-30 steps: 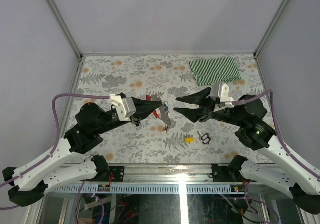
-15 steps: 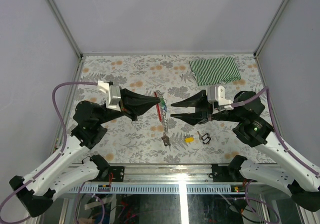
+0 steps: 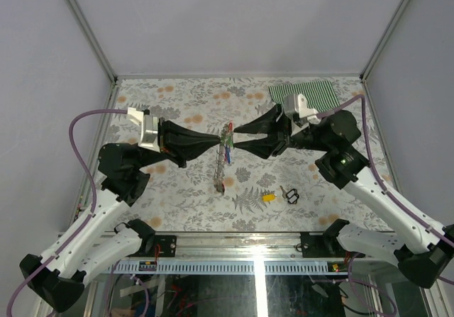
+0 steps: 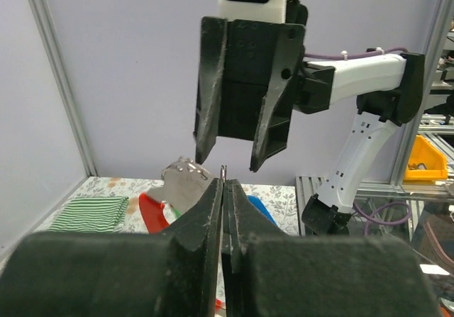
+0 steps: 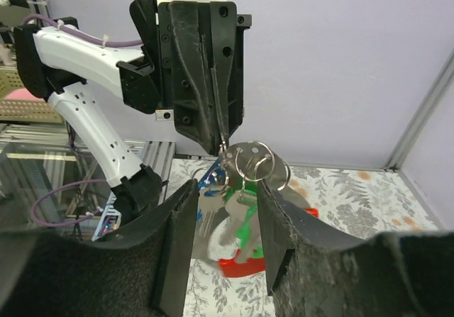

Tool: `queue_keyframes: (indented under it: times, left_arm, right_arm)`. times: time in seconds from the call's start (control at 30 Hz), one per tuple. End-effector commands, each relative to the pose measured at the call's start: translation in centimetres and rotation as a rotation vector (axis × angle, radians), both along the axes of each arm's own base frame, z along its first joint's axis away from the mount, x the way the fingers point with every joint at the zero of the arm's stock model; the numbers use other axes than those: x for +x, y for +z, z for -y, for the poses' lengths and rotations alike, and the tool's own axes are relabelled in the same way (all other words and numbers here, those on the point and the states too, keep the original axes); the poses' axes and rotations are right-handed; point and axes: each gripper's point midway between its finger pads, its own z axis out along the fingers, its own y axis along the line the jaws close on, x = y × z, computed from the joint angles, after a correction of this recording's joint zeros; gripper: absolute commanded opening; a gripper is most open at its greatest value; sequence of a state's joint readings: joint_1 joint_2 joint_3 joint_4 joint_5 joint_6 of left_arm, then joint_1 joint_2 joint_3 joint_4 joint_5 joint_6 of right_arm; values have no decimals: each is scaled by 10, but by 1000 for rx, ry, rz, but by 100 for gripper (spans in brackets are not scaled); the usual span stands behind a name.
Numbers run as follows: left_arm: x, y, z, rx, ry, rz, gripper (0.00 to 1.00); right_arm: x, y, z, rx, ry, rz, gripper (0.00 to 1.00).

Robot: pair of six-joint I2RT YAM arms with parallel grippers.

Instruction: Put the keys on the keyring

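My left gripper (image 3: pixel 224 140) is shut on a silver ring of the keyring (image 3: pixel 222 167) and holds it in the air, its chain hanging down toward the table. In the right wrist view the bunch shows silver rings (image 5: pixel 250 162), a green key (image 5: pixel 245 221), a blue key (image 5: pixel 211 181) and the red clip (image 5: pixel 245 264). My right gripper (image 3: pixel 236 139) is open, its fingers on either side of the bunch without touching it (image 5: pixel 227 189). A yellow key (image 3: pixel 268 197) lies on the table near the front. In the left wrist view the shut left gripper (image 4: pixel 225 186) hides most of the bunch.
A small black loop (image 3: pixel 291 195) lies beside the yellow key. A green striped cloth (image 3: pixel 306 96) is at the back right, partly behind the right arm. The floral table (image 3: pixel 177 104) is walled by grey panels, with a metal rail at the front edge.
My left gripper has kept the keyring in the air and moved slightly left and up. My right gripper has risen and moved left until its open fingers flank the hanging bunch.
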State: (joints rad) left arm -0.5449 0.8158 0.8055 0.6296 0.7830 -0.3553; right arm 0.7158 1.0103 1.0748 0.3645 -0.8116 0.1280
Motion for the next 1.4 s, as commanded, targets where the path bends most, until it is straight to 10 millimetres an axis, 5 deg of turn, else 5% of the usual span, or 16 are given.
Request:
queue_keyframes:
  times: [0.0,0.73,1.37]
  left_arm:
    - [-16,19,-7,-39,-36,89,0]
    - [-20,18,-5,-12,-55,106,0]
    - [-19,19,-7,-18,-34,106,2]
  right_arm:
    - [-23,38,2,101,134,80,45]
    - [-17,16,-24,52,161,50,37]
    - [-17,12,-25,40,152,27,0]
